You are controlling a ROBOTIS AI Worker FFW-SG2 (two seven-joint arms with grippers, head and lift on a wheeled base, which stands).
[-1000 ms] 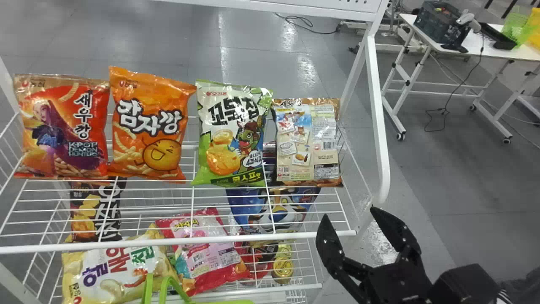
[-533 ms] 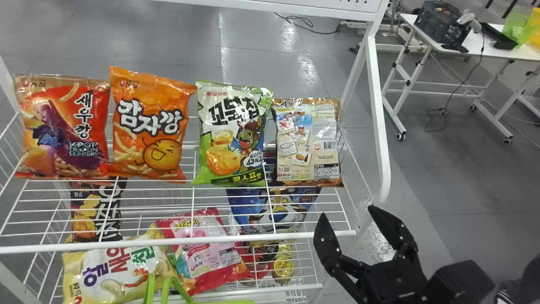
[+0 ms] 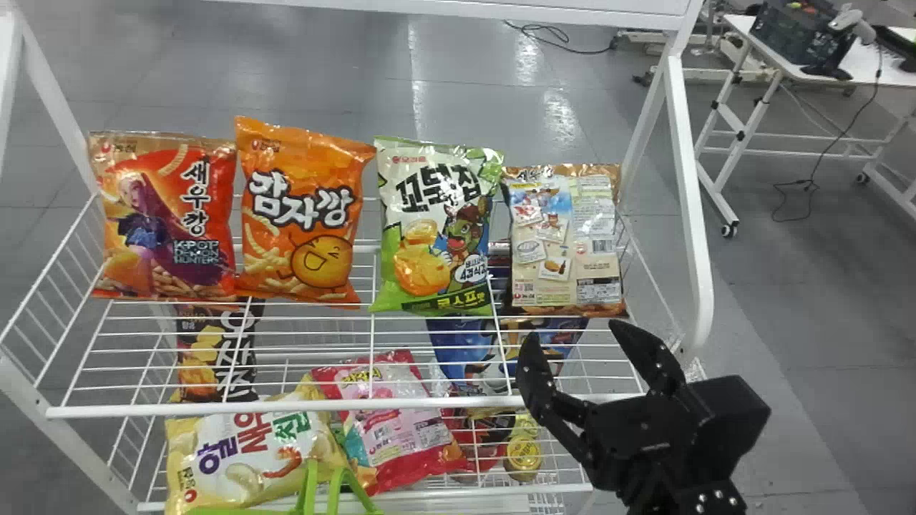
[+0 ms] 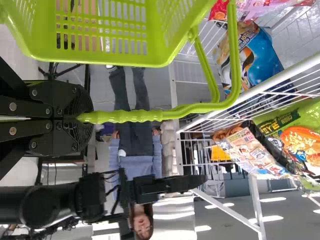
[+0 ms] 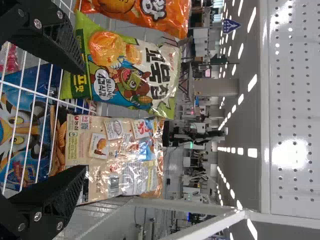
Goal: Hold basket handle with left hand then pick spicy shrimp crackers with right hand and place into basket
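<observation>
With the basket handle [image 4: 135,116] clamped in the left gripper [image 4: 84,118], pick and placement are left to be done, the spicy shrimp crackers [image 3: 168,222], probably the leftmost red bag, standing on the shelf [image 3: 286,409], the right gripper's [image 3: 575,335] fingers spread wide.

Right gripper [image 3: 571,330] parted, left gripper [image 4: 85,118] closed

The right gripper's two black fingers stand well apart, their tapered tips pointing forward, with a clear gap between them. A boxy black housing [image 3: 731,409] sits just to the right of its base, and the wrist lies behind it. From its own wrist camera, the right gripper [image 5: 84,120] shows a ridged pad on each finger. In the left wrist view, the right arm [image 4: 47,205] extends behind its gripper, apart from the left one. The left gripper's fingers are drawn together side by side in a firm clamp.
</observation>
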